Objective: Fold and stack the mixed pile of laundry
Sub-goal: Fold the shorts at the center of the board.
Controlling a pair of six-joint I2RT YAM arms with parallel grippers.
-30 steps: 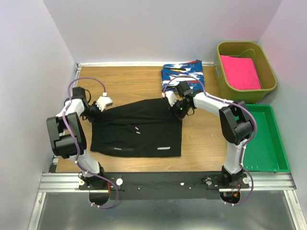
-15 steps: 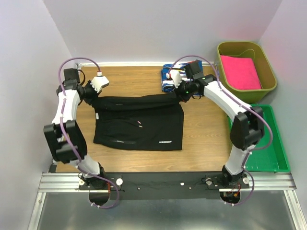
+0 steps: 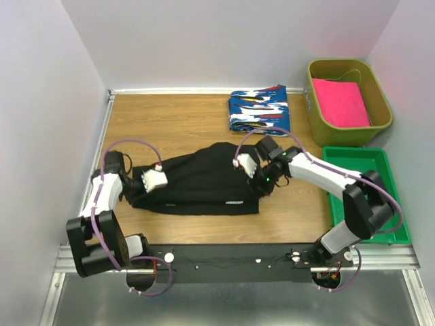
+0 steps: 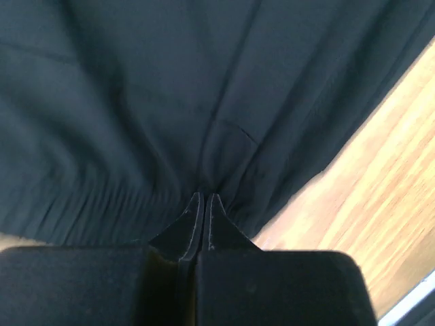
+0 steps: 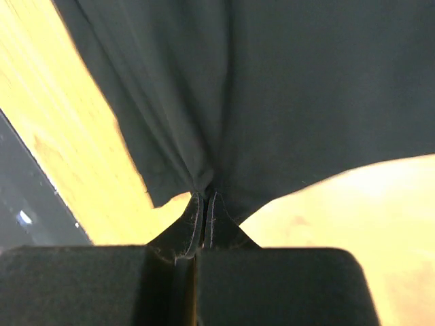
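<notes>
Over the table point(image 3: 170, 122), left gripper point(image 4: 205, 198) and right gripper point(image 5: 205, 195) clamp the black garment point(image 3: 204, 178) tightly; thin pinched edges could slip, skewing the fold.

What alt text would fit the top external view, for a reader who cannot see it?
From above, a black garment lies on a wooden table, the robot's left gripper and right gripper shut on its ends. Behind it lies a folded blue patterned cloth; at right stand an olive bin with a pink cloth and a green tray.
</notes>
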